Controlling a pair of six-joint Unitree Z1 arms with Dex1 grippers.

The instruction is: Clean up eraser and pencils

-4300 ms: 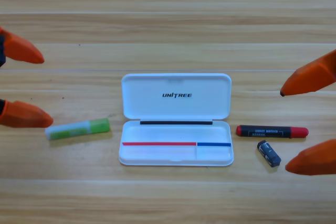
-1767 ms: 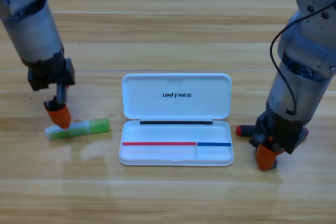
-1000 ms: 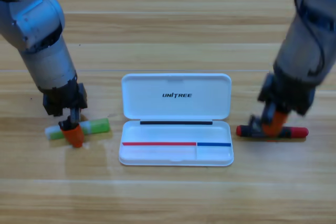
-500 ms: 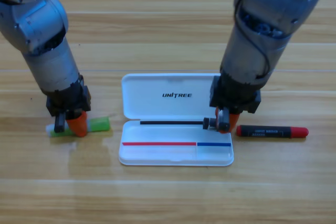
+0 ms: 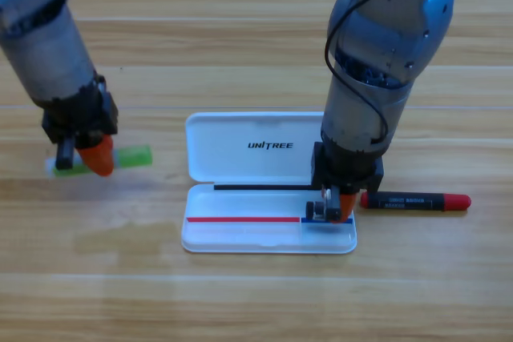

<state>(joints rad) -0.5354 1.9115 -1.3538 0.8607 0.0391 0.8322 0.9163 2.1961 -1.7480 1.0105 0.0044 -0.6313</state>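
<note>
Hovering over the lower right compartment of the white case (image 5: pixel 268 234), the right gripper (image 5: pixel 333 212) is pointing down at the short section right of centre; the dark eraser is showing pinched between its jaws; no eraser is showing anywhere on the table (image 5: pixel 256 302).

Working at the left middle of the frame, the left gripper (image 5: pixel 86 158) is closing across the green-and-white pencil (image 5: pixel 128 157) near its middle, the green half sticking out to the right; the stick is appearing pinched and level, well apart from the case; whether it is off the wood is not certain.

Lying flat just right of the case, the black-and-red pencil (image 5: pixel 415 200) is running left to right, red tip at the far right, near the right gripper but not touching it.

Judging handling: both sticks are looking light, stiff and smooth-barrelled, so they are likely rolling or twisting if pinched off-centre; taking hold across the barrel near the middle is seeming safest; the near-middle grip on the green one is making a droop or swing less likely while carrying; the eraser is being judged small, light and slightly grippy, best pinched across its short sides.

Reckoning the long left compartment is waiting for both pencils.
</note>
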